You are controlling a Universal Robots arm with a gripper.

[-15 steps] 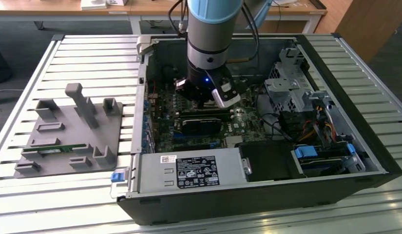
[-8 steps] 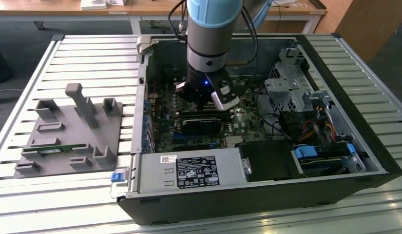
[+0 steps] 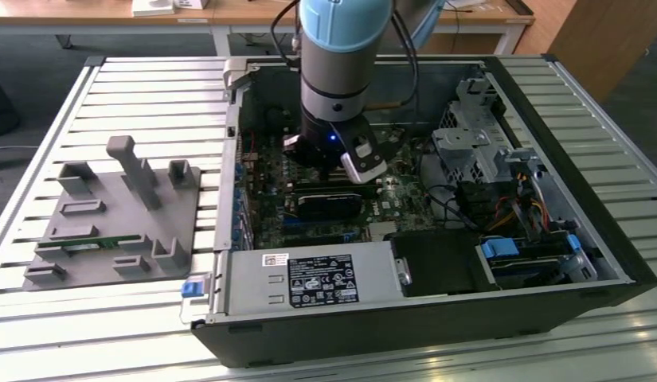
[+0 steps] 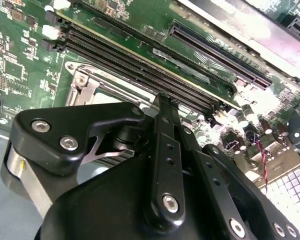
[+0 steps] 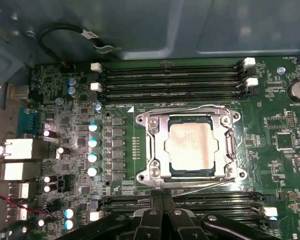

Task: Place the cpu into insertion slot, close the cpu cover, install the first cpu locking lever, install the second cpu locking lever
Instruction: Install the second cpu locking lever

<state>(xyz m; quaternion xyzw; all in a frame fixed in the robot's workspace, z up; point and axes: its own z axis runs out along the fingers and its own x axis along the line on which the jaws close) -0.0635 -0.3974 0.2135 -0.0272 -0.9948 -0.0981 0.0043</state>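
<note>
In the first wrist view the cpu (image 5: 191, 145), a dull silver square, lies flat in the insertion slot (image 5: 190, 174). The cpu cover (image 5: 157, 150), a silver frame, lies down around the chip. One thin wire lever (image 5: 185, 109) runs along the socket's side by the memory slots, another (image 5: 205, 187) along the opposite side nearest my fingers. I cannot tell whether either is latched. My gripper (image 5: 163, 197) is shut on nothing, just off the socket's edge. The exterior view shows it (image 3: 339, 171) low inside the case, and the second wrist view shows it (image 4: 162, 100) beside a socket corner (image 4: 85, 82).
Long memory slots (image 5: 170, 77) flank the socket on both sides. Capacitors (image 5: 92, 142) and rear ports (image 5: 15, 150) stand beside it. In the exterior view, a power supply (image 3: 312, 282) and drive cage (image 3: 477, 143) crowd the case. A grey fixture (image 3: 115, 215) sits on the slatted table.
</note>
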